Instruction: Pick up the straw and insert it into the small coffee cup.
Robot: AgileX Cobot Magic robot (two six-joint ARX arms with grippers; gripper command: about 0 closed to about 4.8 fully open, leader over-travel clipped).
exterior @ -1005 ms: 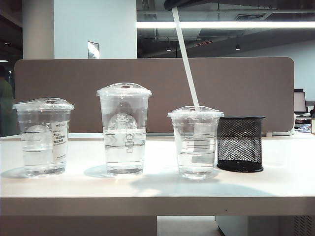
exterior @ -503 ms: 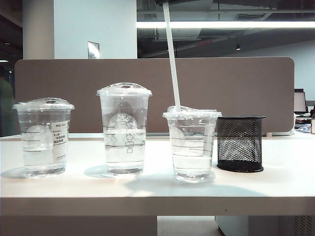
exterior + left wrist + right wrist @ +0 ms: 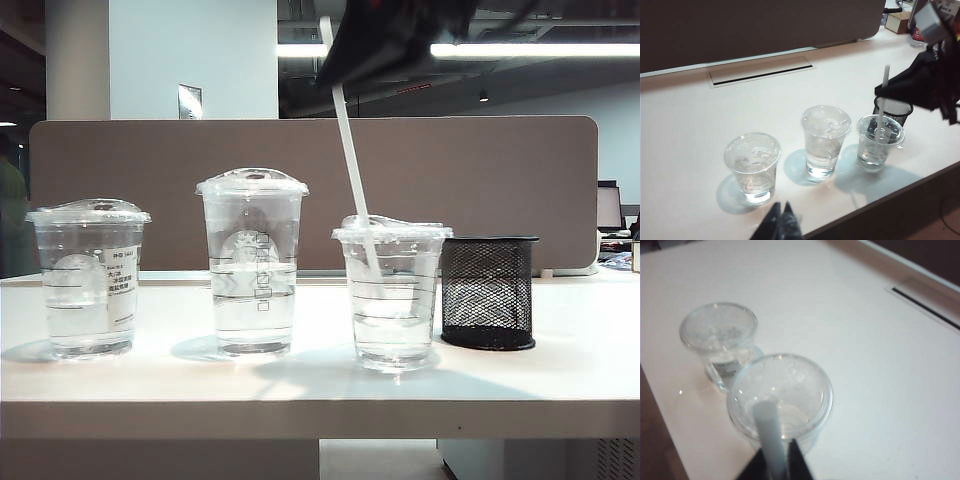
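Right end effector [image 3: 774, 460] around thin white straw [image 3: 352, 165]

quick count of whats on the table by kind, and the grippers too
clear lidded cups: 3 (small coffee cup, labelled cup, tallest cup)
white straw: 1, through the small cup's lid
black mesh pen holder: 1
grippers: 2 (right gripper on the straw, left gripper near the table's front edge)
total: 7

wide labelled cup [image 3: 89, 277], tallest logo cup [image 3: 252, 262], black mesh holder [image 3: 488, 292]
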